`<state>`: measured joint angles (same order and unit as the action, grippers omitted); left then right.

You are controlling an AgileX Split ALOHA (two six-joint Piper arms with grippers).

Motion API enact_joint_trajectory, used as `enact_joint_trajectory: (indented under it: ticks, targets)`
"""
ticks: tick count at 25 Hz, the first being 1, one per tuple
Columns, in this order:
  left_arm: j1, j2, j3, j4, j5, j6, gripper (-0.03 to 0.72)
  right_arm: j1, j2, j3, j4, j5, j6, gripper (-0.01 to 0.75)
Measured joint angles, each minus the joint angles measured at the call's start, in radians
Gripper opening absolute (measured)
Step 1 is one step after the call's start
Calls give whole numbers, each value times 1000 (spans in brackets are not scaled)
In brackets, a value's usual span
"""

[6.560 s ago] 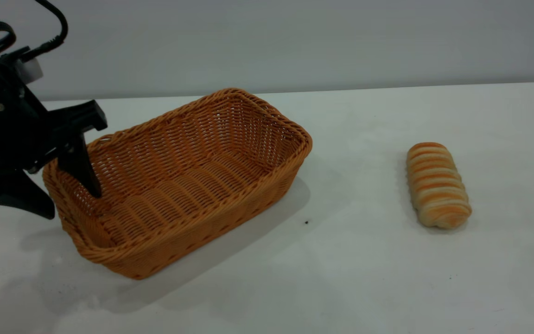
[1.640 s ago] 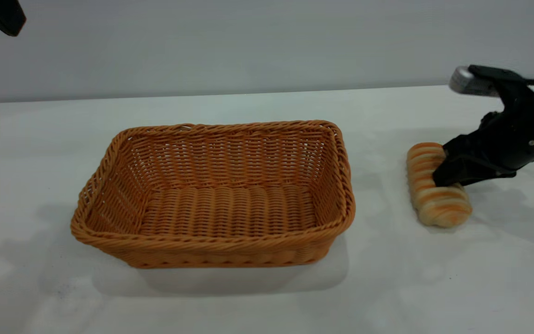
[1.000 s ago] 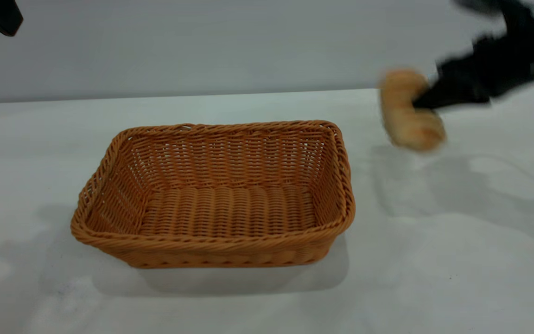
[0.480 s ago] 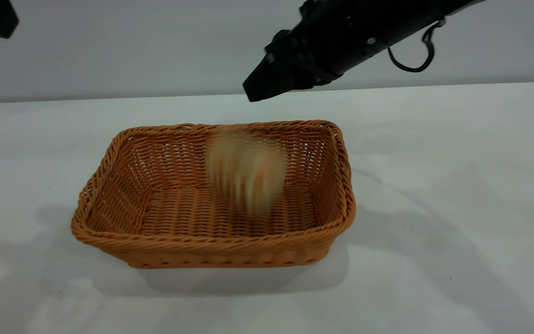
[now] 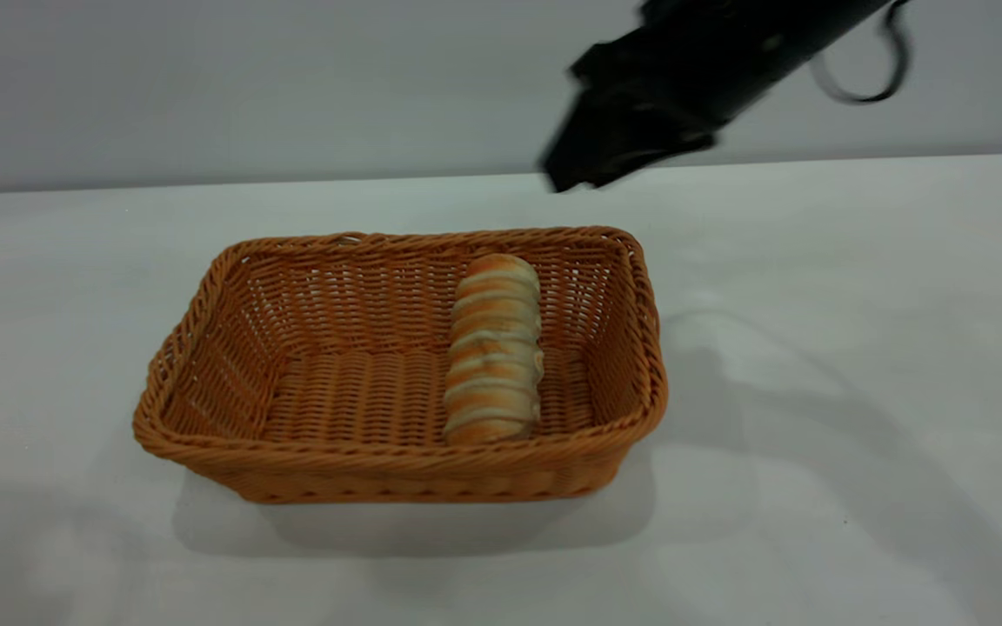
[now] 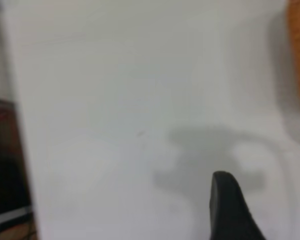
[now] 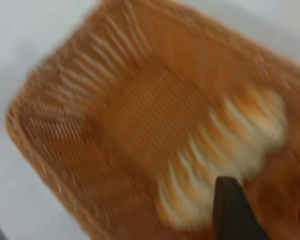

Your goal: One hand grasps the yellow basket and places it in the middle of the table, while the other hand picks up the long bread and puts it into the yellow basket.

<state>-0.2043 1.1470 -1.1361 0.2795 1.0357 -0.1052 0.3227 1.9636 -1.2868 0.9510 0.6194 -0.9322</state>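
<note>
Below the right claw [image 5: 566, 178], the long bread [image 5: 494, 348] lies inside the yellow basket [image 5: 205, 304] on the counter [image 5: 814, 487]; this claw's fingers are partly open, holding nothing. The left claw [image 6: 262, 210] hangs open above bare counter beside the basket.

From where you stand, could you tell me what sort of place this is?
Probably a robot test bench: a bare white table against a blank wall, one wicker basket holding a striped bread roll, the right gripper above.
</note>
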Motion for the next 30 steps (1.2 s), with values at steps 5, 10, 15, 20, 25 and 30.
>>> enact_joint_trajectory:
  ticks: [5, 10, 15, 20, 25, 30]
  targets:
    - [0, -192, 0, 55, 127, -44, 420, -74, -139, 0, -472, 199, 428, 371]
    - [0, -374, 1, 55, 132, -58, 420, -108, -309, 0, -826, 421, 695, 371]
    - [0, -539, 1, 55, 133, -69, 420, -111, -517, 0, -984, 574, 801, 371]
    - [0, -652, 1, 25, 133, -69, 420, -111, -746, 0, -992, 613, 821, 371]
    - [0, -743, 5, -48, 133, -56, 419, -111, -993, 4, -951, 617, 848, 371]
    - [0, -875, 131, -56, 133, -42, 419, -111, -1272, 134, -820, 617, 848, 371]
